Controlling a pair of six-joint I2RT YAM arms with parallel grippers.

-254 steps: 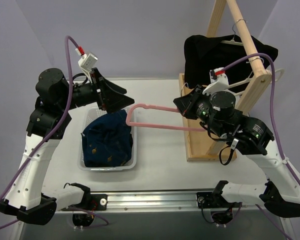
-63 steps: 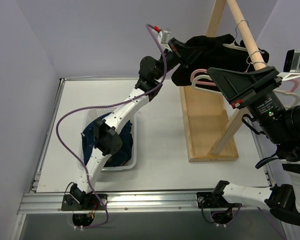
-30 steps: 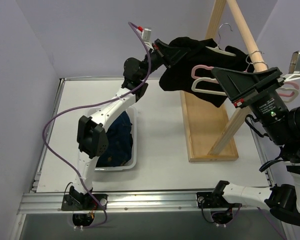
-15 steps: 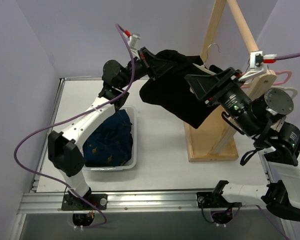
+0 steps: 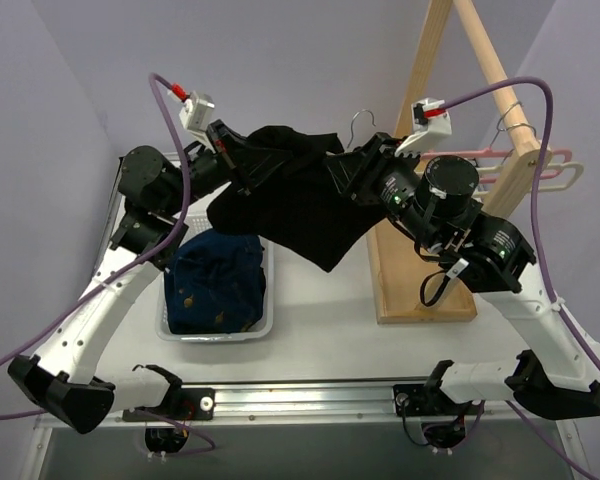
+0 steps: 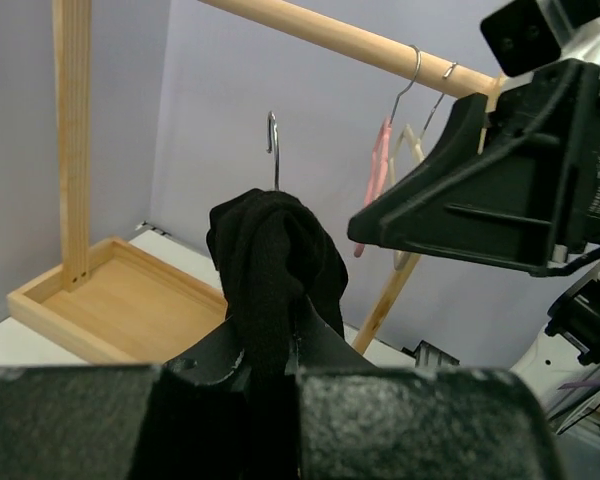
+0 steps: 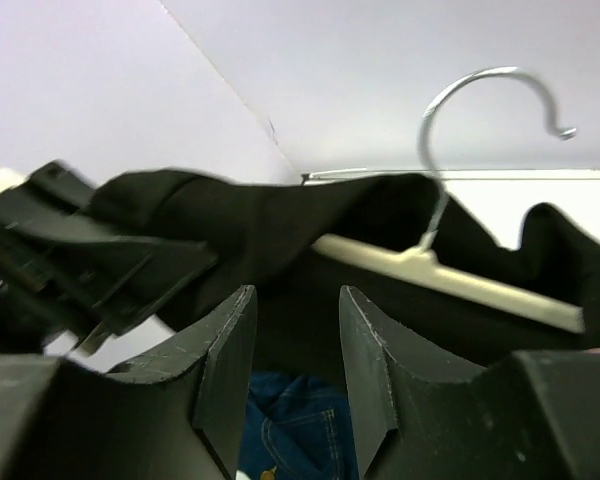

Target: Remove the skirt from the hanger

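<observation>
Your left gripper [image 6: 270,345] pinches the black skirt [image 5: 300,205] in midair above the white table [image 5: 320,290], cream hanger [image 7: 430,268] inside it. Your right gripper [image 7: 295,300] stands parted just right of it; lilac walls [image 5: 280,60] behind.

I read the skirt [image 5: 290,200] as plain matte black with no print. The hanger [image 7: 460,282] is pale cream and its wire hook [image 7: 493,71] silver-grey. The denim garment [image 5: 215,285] is dark blue with small yellow flecks. The other two hangers are pink and cream, and the wooden rack [image 5: 420,285] light tan.

Blk skirt [image 7: 280,225] on cream hanger [image 7: 480,285] beyond R hand [image 7: 295,300], fingers apart.
</observation>
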